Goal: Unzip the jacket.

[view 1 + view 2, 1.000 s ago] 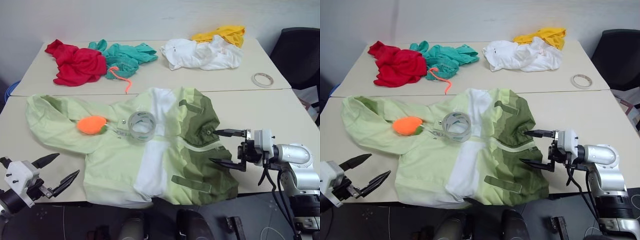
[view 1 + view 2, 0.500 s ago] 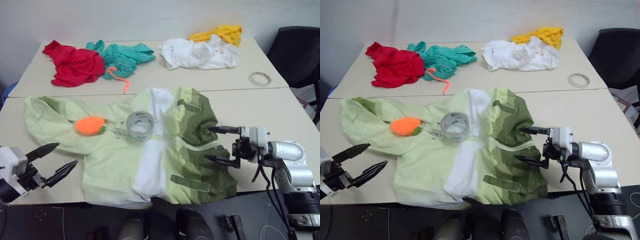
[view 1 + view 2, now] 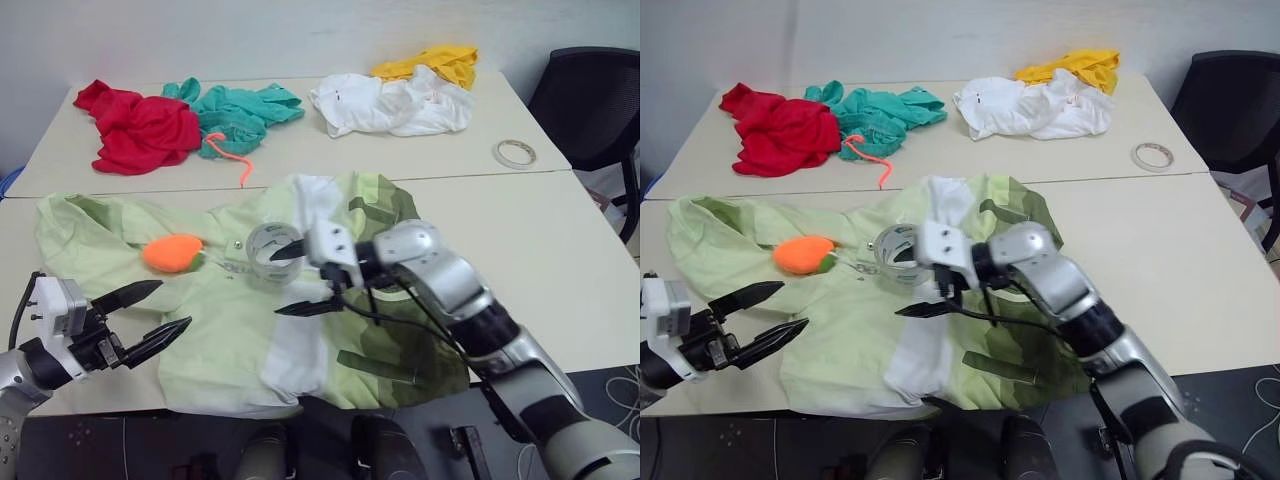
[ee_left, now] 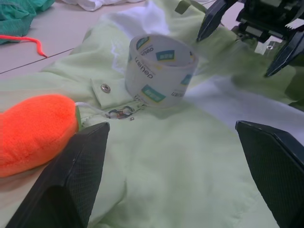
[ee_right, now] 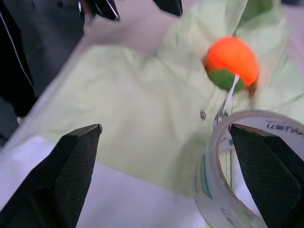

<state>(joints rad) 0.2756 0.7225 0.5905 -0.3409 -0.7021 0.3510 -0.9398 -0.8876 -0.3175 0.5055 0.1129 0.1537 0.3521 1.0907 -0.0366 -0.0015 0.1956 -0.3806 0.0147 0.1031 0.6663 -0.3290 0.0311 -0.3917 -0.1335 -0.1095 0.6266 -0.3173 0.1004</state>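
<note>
The jacket (image 3: 250, 330), in pale green, white and olive panels, lies spread flat along the table's near edge.

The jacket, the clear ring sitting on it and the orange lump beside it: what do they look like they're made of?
Jacket: thin woven cloth, matt, judging by its soft wrinkles and metal-looking snap buttons. Ring: a roll of clear plastic tape, glossy and see-through, with printed labels inside. Orange lump: fuzzy plush or fleece, judging by its soft nap, with a green end; probably a stuffed toy.
</note>
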